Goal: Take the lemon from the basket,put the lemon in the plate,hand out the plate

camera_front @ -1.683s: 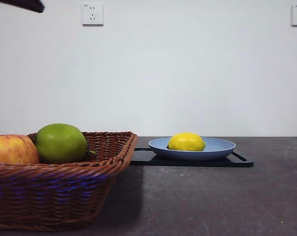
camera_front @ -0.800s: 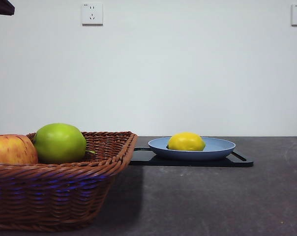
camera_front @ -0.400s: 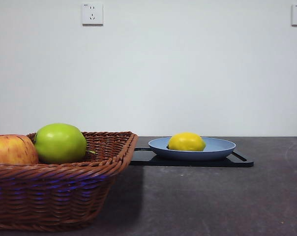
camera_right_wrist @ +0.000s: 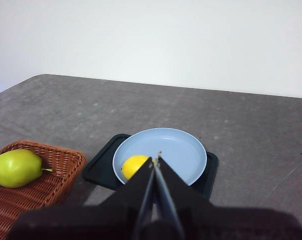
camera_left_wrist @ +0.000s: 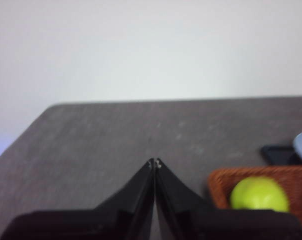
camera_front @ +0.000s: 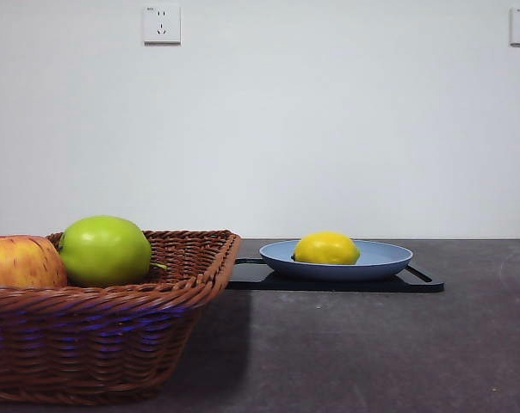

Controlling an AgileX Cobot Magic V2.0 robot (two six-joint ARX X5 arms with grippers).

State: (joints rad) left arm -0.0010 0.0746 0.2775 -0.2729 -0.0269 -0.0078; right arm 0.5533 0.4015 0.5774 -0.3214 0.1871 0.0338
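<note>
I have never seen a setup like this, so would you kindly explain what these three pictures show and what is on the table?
This is a two-armed table robot; each arm ends in a black two-jawed pincer. One picture comes from a low camera level with the table, the other two from cameras on the wrists. On the table stands a wicker basket holding a green apple and a red-yellow apple. Beside it, a blue-grey plate rests on a black tray, and the lemon lies in the plate. The left pincer and right pincer are both shut and hold nothing. The right one is held short of the plate, pointing toward it.
</note>
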